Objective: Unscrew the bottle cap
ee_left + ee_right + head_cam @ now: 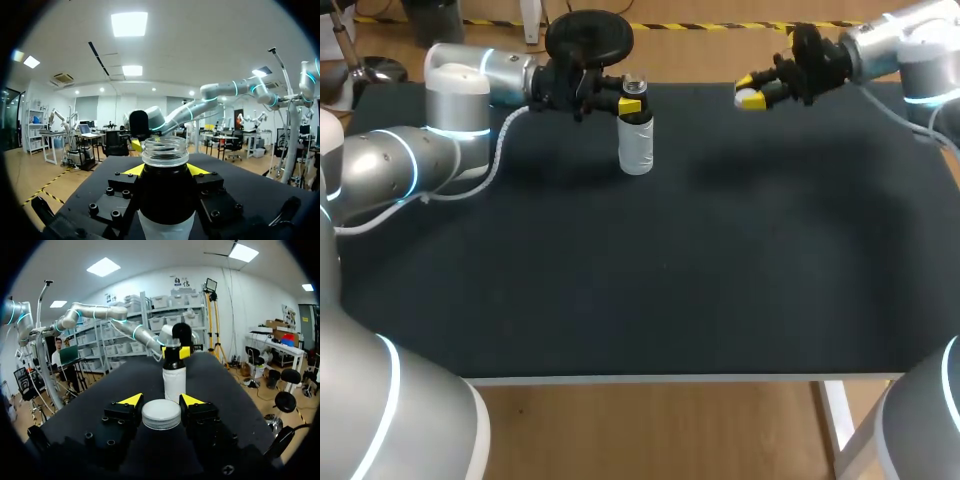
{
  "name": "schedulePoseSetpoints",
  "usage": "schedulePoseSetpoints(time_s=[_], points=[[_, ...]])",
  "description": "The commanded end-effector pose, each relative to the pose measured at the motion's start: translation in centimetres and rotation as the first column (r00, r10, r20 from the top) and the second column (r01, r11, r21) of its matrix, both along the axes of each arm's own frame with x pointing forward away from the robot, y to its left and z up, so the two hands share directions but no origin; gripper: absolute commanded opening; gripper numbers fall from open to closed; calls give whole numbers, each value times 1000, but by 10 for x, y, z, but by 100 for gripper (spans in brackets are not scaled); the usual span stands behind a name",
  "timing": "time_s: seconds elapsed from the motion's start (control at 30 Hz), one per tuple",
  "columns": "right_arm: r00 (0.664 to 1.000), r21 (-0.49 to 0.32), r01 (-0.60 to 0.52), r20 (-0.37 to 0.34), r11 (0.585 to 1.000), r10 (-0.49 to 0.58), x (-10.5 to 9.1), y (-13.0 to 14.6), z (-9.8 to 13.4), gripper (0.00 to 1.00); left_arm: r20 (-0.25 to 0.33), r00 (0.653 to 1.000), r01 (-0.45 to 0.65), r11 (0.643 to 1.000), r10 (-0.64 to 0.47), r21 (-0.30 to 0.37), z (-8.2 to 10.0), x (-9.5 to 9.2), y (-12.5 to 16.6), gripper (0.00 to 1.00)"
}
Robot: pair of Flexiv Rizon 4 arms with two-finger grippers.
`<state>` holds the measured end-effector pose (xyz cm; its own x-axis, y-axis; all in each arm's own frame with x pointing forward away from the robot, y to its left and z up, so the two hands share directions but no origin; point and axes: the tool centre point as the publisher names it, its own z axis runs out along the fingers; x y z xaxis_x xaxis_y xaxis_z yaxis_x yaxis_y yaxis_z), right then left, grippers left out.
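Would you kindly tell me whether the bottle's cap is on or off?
Off. The bottle shows a bare threaded mouth, and the cap sits in the jaws of the right gripper, away from it.

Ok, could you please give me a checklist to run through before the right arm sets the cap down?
1. cap off the bottle: ok, the bottle's mouth is open.
2. right gripper shut on the cap: ok, a finger on each side.
3. left gripper shut on the bottle at its neck: ok.
4. Bottle upright on the table: ok.
5. Right gripper apart from the bottle: ok, well off to its side.
6. How full the bottle is: cannot tell.
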<state>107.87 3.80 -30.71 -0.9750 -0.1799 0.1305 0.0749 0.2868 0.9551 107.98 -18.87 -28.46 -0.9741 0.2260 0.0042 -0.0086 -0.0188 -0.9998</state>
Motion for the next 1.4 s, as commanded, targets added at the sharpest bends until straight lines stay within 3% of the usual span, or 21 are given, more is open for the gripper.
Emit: schedulePoseSetpoints(time_s=[0.03,0.5,0.93,1.0,1.03,1.07,1.3,1.33,1.37,1.4], points=[[898,-40,428,130,903,-420,-25,-14,-10,0,0,1000,6,1000,-6,1,0,3,0,0],[873,-105,487,75,867,-481,-34,-33,-65,0,0,1000,6,1000,-6,1,0,3,0,0],[850,-137,526,60,839,-523,-30,-35,-89,0,0,1000,6,1000,-6,1,0,3,0,0],[848,-141,529,51,837,-528,-29,-36,-90,42,0,1000,6,1000,-6,1,0,3,0,0],[846,-143,531,50,835,-530,-29,-37,-90,82,0,1000,6,1000,-6,1,0,3,0,0],[844,-144,535,47,832,-535,-29,-37,-90,100,0,1000,6,1000,-6,1,0,3,0,0],[828,-139,558,30,818,-560,-27,-42,-86,100,0,1000,6,1000,-6,1,0,3,0,0],[822,-127,567,26,814,-568,-25,-42,-85,100,0,1000,6,1000,-6,1,0,3,0,5],[820,-107,571,11,814,-573,-23,-42,-83,100,0,1000,6,1000,-6,1,0,3,0,37],[820,-107,571,11,814,-573,-23,-42,-83,100,0,1000,6,1000,-6,1,0,3,0,85]])
